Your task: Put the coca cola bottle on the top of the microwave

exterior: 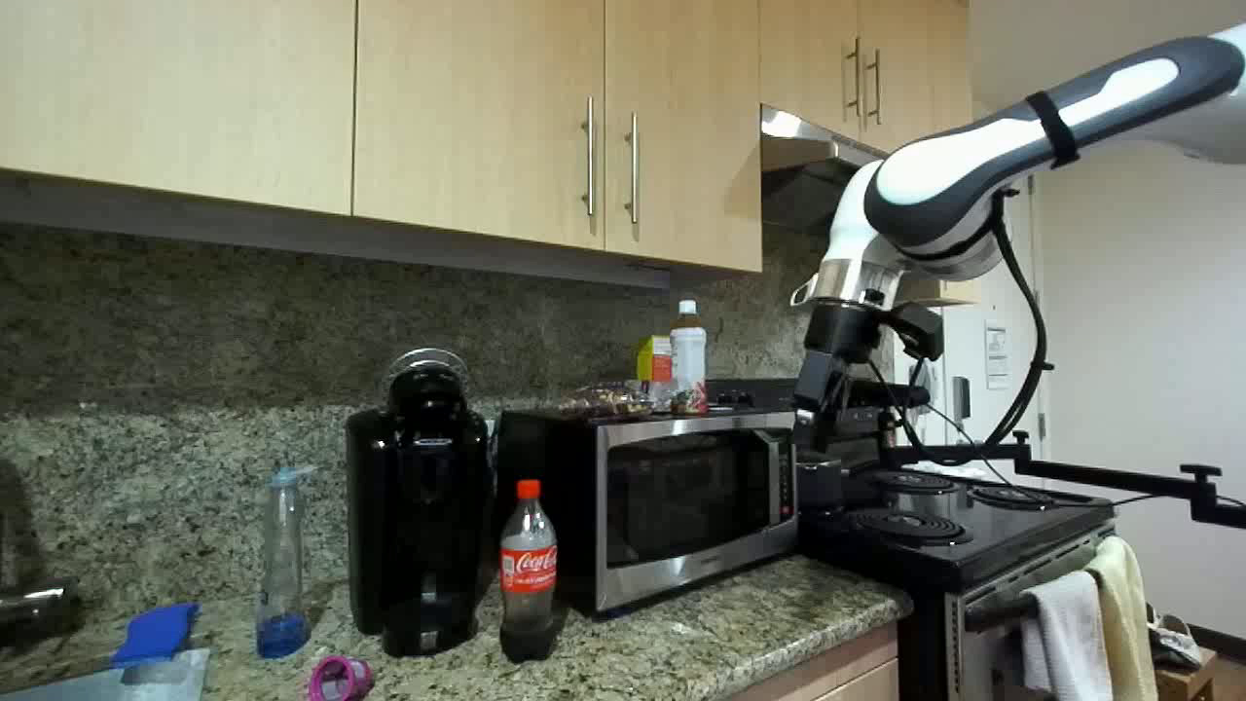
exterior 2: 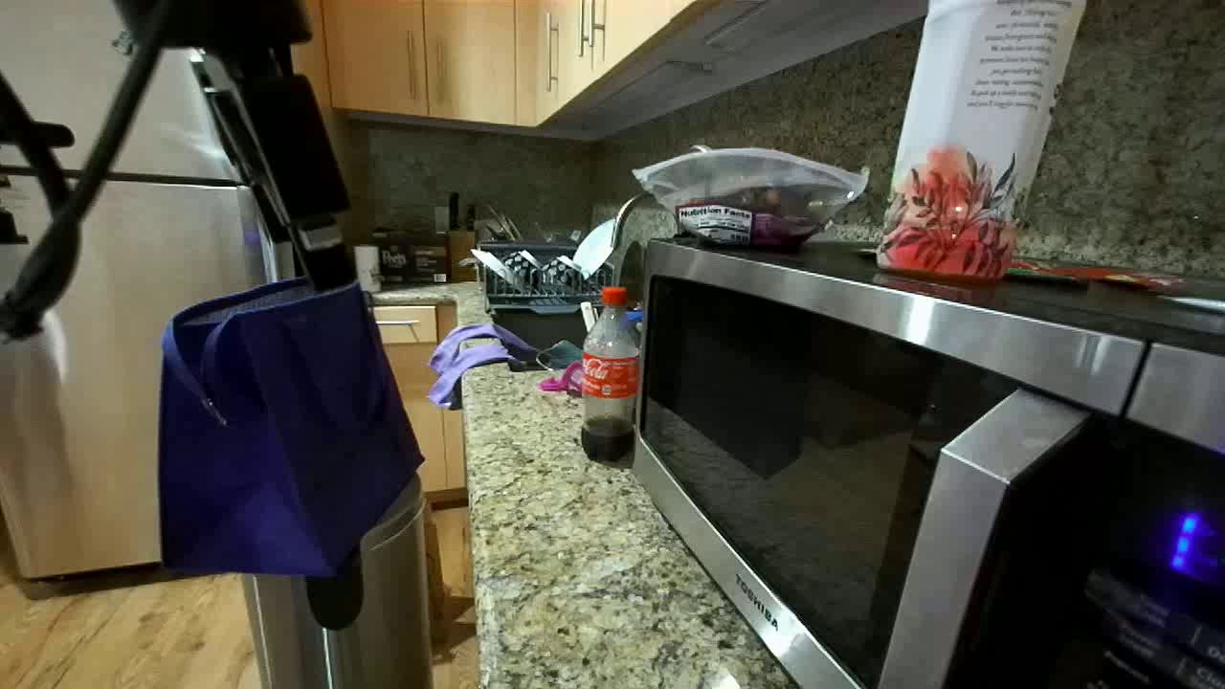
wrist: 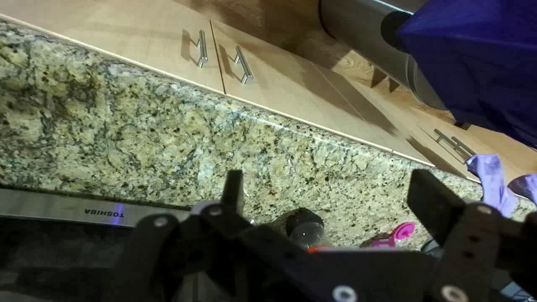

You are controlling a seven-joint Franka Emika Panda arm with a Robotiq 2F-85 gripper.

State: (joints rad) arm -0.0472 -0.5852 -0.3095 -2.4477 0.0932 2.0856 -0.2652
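The coca cola bottle [exterior: 529, 570] stands upright on the counter beside the microwave [exterior: 686, 497], its red cap on and some dark cola in the bottom. In an exterior view the bottle [exterior 2: 610, 378] is by the far front corner of the microwave [exterior 2: 775, 411]. My gripper [exterior: 816, 428] is beyond the control-panel end of the microwave, apart from the bottle. In the wrist view the gripper [wrist: 326, 180] has its fingers wide apart with nothing between them. The bottle [wrist: 306, 230] is partly hidden behind the gripper body there. The microwave's lower edge [wrist: 109, 212] shows at the left.
A white-capped bottle [exterior: 689, 365] and a bag of food [exterior: 608, 399] stand on the microwave top. A black coffee maker [exterior: 419, 516], a clear bluish bottle [exterior: 280, 574] and a pink cup [exterior: 339, 677] are near the cola. Cabinets [exterior: 477, 117] hang above. A blue bag [exterior 2: 278, 431] shows too.
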